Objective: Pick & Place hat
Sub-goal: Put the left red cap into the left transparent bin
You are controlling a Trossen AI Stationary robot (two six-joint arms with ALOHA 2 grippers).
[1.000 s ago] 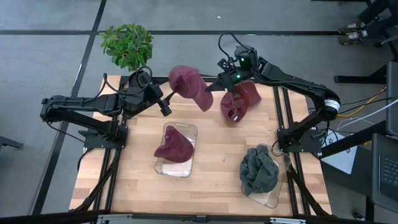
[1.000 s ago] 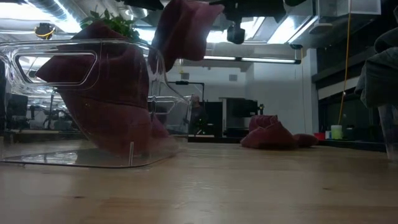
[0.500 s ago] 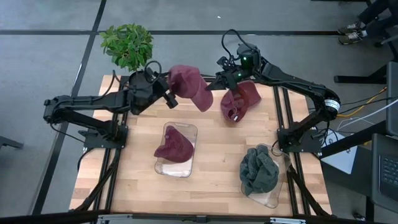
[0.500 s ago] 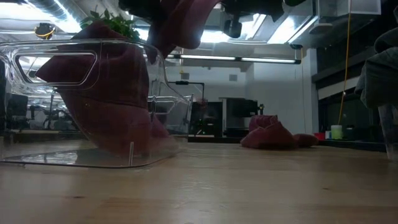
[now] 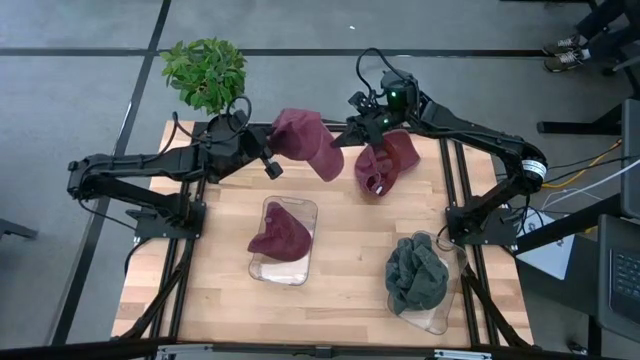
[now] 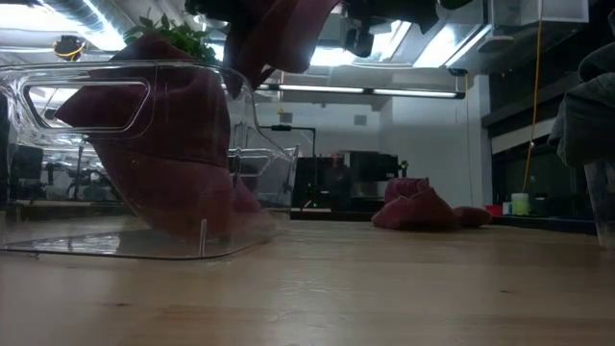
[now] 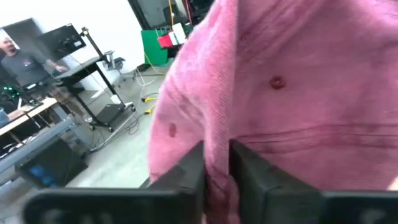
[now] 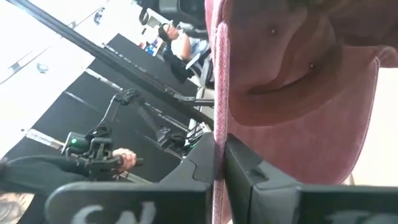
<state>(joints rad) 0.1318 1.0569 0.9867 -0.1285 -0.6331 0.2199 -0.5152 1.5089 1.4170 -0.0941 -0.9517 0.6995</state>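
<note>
Above the table, left claw (image 5: 272, 160) and right claw (image 5: 345, 134) pinch a maroon hat (image 5: 308, 142).

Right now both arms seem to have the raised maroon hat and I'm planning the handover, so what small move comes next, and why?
Probably the left tool should tighten its grip. The left tool is pinched on a fold of the maroon hat, the right tool is shut on its other edge, and the hat hangs between them above the table.
</note>
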